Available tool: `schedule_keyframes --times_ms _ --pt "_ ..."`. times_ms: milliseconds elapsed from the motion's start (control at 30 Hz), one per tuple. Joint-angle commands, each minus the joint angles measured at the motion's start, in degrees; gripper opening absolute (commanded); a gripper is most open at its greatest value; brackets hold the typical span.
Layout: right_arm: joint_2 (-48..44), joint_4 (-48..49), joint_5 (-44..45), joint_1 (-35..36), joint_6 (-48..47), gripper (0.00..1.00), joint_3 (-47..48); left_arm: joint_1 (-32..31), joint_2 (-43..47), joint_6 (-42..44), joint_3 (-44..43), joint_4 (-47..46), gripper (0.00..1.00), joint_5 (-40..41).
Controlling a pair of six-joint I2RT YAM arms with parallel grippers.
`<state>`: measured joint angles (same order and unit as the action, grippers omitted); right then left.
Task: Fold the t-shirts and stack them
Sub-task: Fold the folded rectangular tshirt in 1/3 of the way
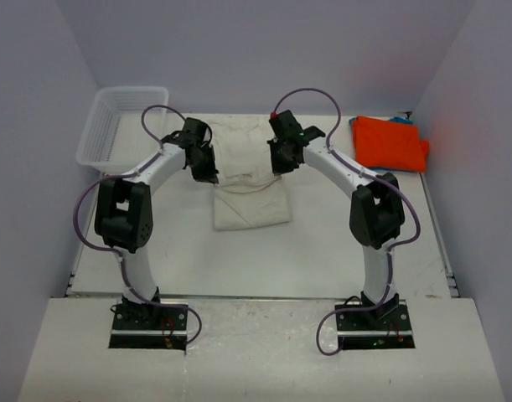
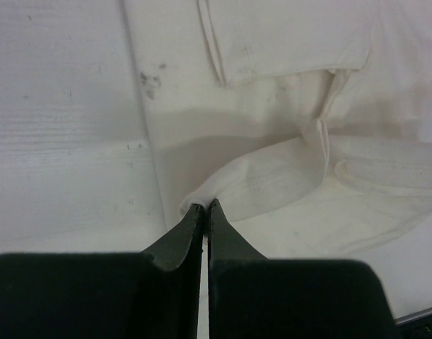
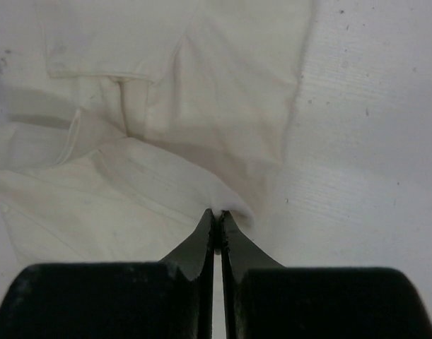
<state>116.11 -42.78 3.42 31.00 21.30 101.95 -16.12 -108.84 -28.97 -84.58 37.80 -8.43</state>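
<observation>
1. We judged the step in hand to be a fold of the cream t-shirt (image 1: 247,180), which lay in the middle of the worktop (image 1: 323,251) between the two arms, part of it already doubled over.
2. The left gripper (image 2: 203,208) had its fingers pressed together on a raised lip of cloth at the shirt's left edge. The right gripper (image 3: 217,214) was pressed together the same way on a lip at the right edge.
3. The cloth between the tips was barely visible in either wrist view, so we read both as pinching the cream t-shirt rather than merely touching it.
4. The next move, as we saw it, called for both arms to lift and carry their edges together and evenly, so that the fold would land square and not skew or bunch.
5. One slack grip would probably have let a side drop and left a crooked fold.
6. The orange t-shirt (image 1: 390,142) lay at the far right of the worktop, well apart from the cream one, with an edge of the blue t-shirt (image 1: 400,119) showing just behind it.
7. A white mesh basket (image 1: 100,134) stood at the far left corner.
8. Nothing lay between the grippers and the shirt's near half, so we saw no obstacle to the fold.
</observation>
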Motion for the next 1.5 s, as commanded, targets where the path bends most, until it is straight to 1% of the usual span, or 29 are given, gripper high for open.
schedule_keyframes --times_ms 0,233,300,333,400,433,467,500,533,567,600,633,667,700,767,800,833,867,900,933,967,1033,1100,1133,1167,1233,1367,1467 --pt "2.61 -0.81 -2.54 -1.73 -3.01 0.00 6.31 1.44 -1.89 1.99 -4.27 -1.33 0.00 -1.15" --pt "8.50 -4.85 -4.30 -3.49 -4.60 0.00 13.61 2.06 -7.26 2.34 -8.76 -1.68 0.00 -3.17" --pt "10.09 -5.55 -4.30 -3.76 -5.04 0.00 15.72 2.06 -9.62 2.34 -11.21 -0.54 0.00 -2.74" --pt "11.31 -5.82 -4.30 -3.84 -5.56 0.13 16.17 2.14 -10.16 2.25 -11.66 -0.54 0.00 -2.65" --pt "12.38 -5.56 -3.78 -4.11 -6.44 0.24 17.40 2.14 -10.95 1.99 -13.24 -1.06 0.00 -1.95" --pt "12.82 -5.03 -3.51 -4.20 -7.32 0.45 18.88 2.14 -10.61 2.08 -13.33 -1.93 0.12 -1.08" --pt "14.04 -5.03 -3.51 -4.46 -8.11 0.50 20.55 2.14 -8.69 2.16 -12.64 -5.25 0.21 -0.20" --pt "14.83 -4.94 -2.29 -4.64 -8.72 0.58 22.31 2.14 -7.37 2.43 -12.28 -7.20 0.42 1.73" --pt "15.54 -5.11 -0.89 -4.98 -9.69 0.72 27.20 2.06 -5.96 3.47 -12.11 -9.04 0.45 2.96" --pt "17.55 -5.72 -0.70 -5.86 -10.31 0.75 30.55 1.97 -4.47 4.09 -12.45 -11.50 0.52 5.06" --pt "18.00 -6.17 -0.43 -6.13 -10.84 0.77 33.55 1.80 -1.41 5.06 -12.63 -12.48 0.64 8.91" --pt "18.01 -7.21 0.87 -6.39 -11.62 0.79 37.66 1.62 0.01 7.07 -13.15 -12.84 0.66 11.65" --pt "16.18 -7.83 1.41 -6.74 -11.98 0.80 38.49 1.10 3.16 7.52 -13.16 -13.01 0.69 14.11" --pt "14.16 -7.93 1.94 -6.75 -12.07 0.82 37.89 0.92 4.85 7.96 -12.72 -13.19 0.77 15.88" --pt "9.07 -6.09 2.21 -6.75 -10.76 0.83 29.74 0.65 7.31 7.79 -10.89 -13.02 0.79 13.37" --pt "3.30 -5.04 0.90 -6.75 -10.06 0.83 25.97 0.65 8.63 7.27 -10.09 -12.67 0.77 7.69" --pt "0.54 -2.24 -0.51 -6.66 -8.40 0.83 17.23 0.48 8.73 5.96 -9.39 -12.23 0.74 3.55" --pt "-2.09 -1.08 -2.52 -6.66 -6.99 0.80 12.79 0.30 8.03 5.16 -7.38 -12.14 0.68 -1.02" --pt "-6.12 -0.03 -3.59 -6.75 -5.41 0.38 5.35 -0.05 6.98 3.93 -6.49 -12.05 0.38 -9.16" --pt "-7.73 2.16 -6.12 -6.57 -2.69 0.00 2.06 -1.44 6.10 3.31 -5.61 -12.22 0.15 -12.28" --pt "-8.88 2.96 -9.71 -6.31 -1.01 0.00 -4.33 -2.15 4.27 2.87 -3.77 -12.83 0.00 -15.88" --pt "-11.51 7.51 -16.83 -5.61 1.80 0.00 -9.73 -3.91 2.58 0.94 -2.01 -14.33 0.00 -18.45" --pt "-13.10 10.78 -20.19 -4.29 4.35 0.00 -16.83 -4.10 0.91 -1.16 1.42 -19.06 0.00 -23.10" --pt "-13.80 12.45 -21.25 -3.68 4.71 0.00 -18.27 -4.10 0.47 -2.83 2.39 -20.47 0.00 -23.74" --pt "-13.98 12.81 -21.09 -2.63 4.98 0.00 -19.50 -4.10 -0.23 -3.28 3.62 -22.14 0.00 -23.92" --pt "-13.55 12.90 -21.43 -2.00 5.16 0.00 -21.35 -4.01 -1.55 -3.37 3.54 -21.90 0.00 -23.48" --pt "-12.40 13.78 -23.63 -1.56 5.94 0.00 -23.81 -3.74 -5.76 -3.46 1.79 -22.94 0.00 -25.23" --pt "-12.67 15.53 -24.78 -1.39 6.74 0.00 -26.71 -3.74 -7.61 -3.11 0.21 -22.07 0.00 -25.85"
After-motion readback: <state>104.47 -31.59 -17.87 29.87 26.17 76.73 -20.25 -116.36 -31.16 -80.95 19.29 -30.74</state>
